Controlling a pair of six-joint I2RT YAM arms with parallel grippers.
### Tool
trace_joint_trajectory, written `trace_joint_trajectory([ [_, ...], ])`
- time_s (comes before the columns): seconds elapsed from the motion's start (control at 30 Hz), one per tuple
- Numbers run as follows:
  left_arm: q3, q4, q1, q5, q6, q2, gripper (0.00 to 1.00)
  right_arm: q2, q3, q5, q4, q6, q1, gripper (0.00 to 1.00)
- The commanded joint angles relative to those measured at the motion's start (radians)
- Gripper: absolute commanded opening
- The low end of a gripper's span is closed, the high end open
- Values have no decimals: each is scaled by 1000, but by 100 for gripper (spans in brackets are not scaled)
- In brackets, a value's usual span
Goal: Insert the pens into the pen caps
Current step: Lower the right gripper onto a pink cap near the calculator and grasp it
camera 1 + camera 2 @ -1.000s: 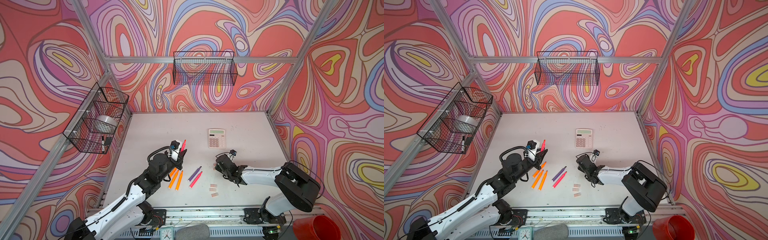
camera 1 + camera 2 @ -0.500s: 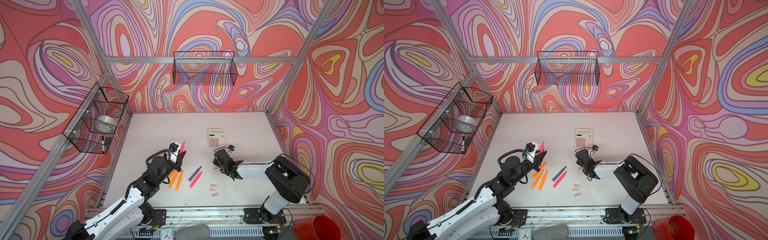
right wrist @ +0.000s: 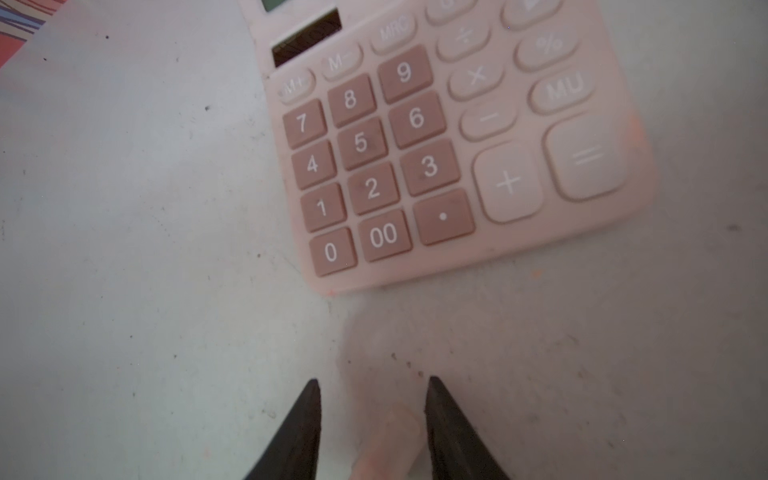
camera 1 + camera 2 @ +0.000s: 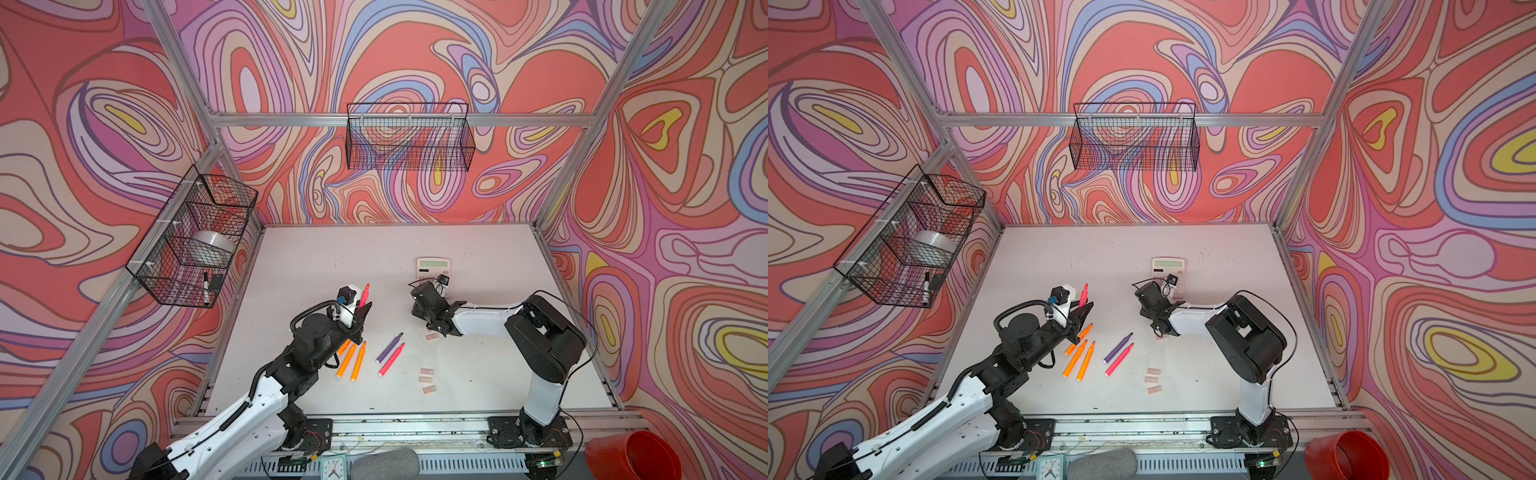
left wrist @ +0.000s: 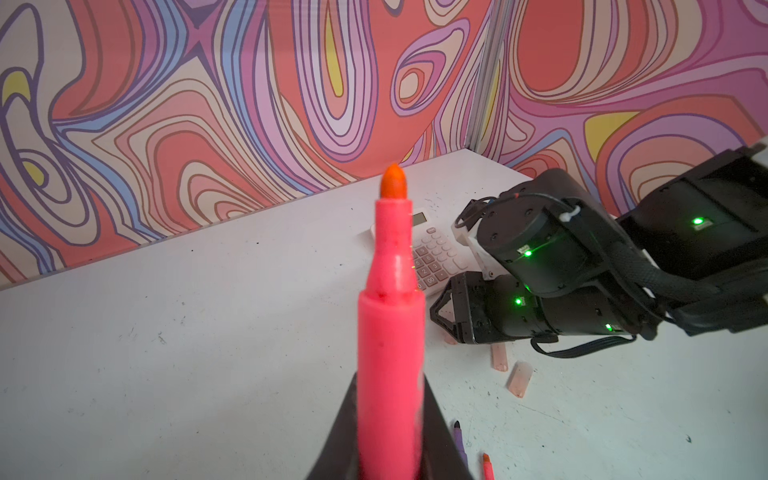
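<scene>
One pink pen [image 5: 390,332] clamped in left gripper [image 4: 365,306]; right gripper [image 3: 374,380] parted around blurred cap [image 3: 386,432] (contact unclear).

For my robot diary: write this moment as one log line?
left claw: shut on pink pen | right claw: open, astride pen cap on table

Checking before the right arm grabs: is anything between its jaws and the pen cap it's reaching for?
Nothing visible. The right gripper has its jaws parted on either side of the pale pink cap lying on the table. The calculator lies beyond the tips, clear of the cap. The left gripper holds a pink pen, well apart.
</scene>
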State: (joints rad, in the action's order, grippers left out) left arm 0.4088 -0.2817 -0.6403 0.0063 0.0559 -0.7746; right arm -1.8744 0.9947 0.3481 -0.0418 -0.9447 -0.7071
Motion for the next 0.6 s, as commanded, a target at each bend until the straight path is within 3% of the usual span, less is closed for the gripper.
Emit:
trace_joint_trajectory([
  [0.0, 1, -25, 4, -7, -1, -12, 0, -53, 48, -37, -122, 64, 1, 41],
  [0.57, 50, 37, 4, -46, 79, -56, 0, -122, 212, 47, -398, 126, -41, 35],
])
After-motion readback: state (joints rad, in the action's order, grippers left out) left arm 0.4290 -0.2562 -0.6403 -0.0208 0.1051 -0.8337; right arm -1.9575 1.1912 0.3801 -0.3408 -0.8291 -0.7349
